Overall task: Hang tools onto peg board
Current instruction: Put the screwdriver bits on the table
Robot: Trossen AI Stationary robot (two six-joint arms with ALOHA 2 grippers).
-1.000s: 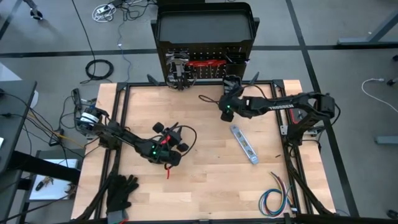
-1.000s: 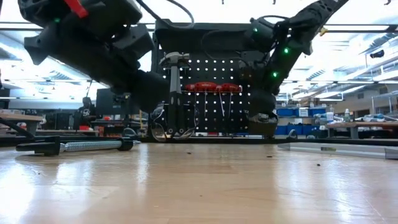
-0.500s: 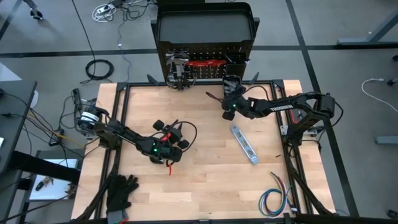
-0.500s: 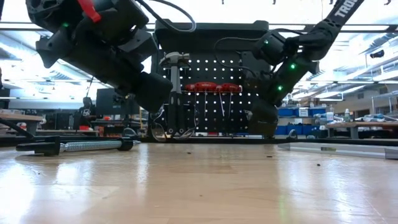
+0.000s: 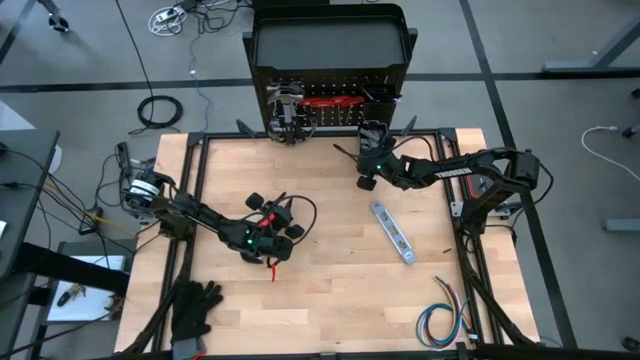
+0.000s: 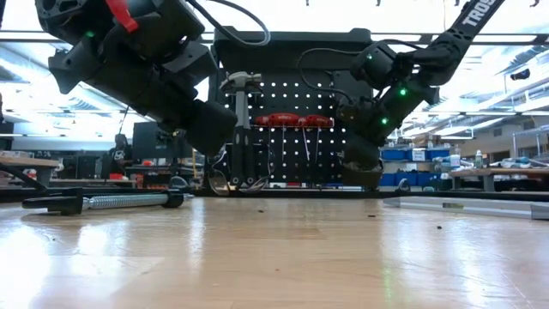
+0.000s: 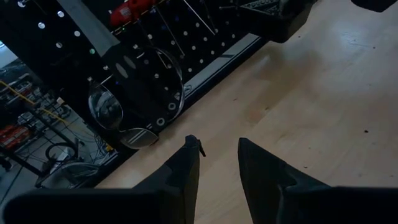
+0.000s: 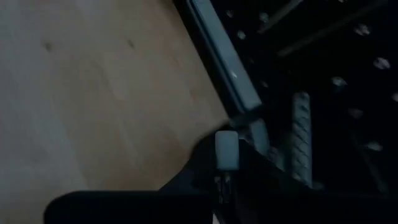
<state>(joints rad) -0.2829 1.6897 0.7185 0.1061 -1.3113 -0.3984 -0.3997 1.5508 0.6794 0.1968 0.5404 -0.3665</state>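
Observation:
The peg board (image 5: pixel 330 92) stands upright at the table's far edge. A hammer (image 6: pixel 239 94) and red-handled tools (image 6: pixel 292 120) hang on its face. At the board's foot, right of its middle, my right gripper (image 8: pixel 225 163) points slanting down, shut on a small pale grey metal piece (image 8: pixel 227 148). The same gripper (image 6: pixel 360 163) shows low in front of the board in the low view. My left gripper (image 7: pixel 217 146) hovers open over the table's left middle (image 5: pixel 280 222), pointing at the board with nothing between its fingers. A silver flat bar tool (image 5: pixel 393 232) lies flat on the table. My right gripper pinches the small grey piece (image 8: pixel 227 140) between its two fingertips, and its pale end sticks out past them. The fingers come slanting down from the table's right toward the board's foot. Whether the piece rests on the table or the board's base, I cannot tell.
A threaded rod (image 8: pixel 301 140) stands close beside my right gripper at the board. Black gloves (image 5: pixel 195 305) lie at the near left corner and a coloured wire bundle (image 5: pixel 445 320) at the near right. A clamp with a threaded screw (image 6: pixel 103 202) lies at the left. Bare wood fills the middle.
My right gripper has moved a little toward the far edge and down to the peg board's foot, tipping further downward. My left arm has kept still.

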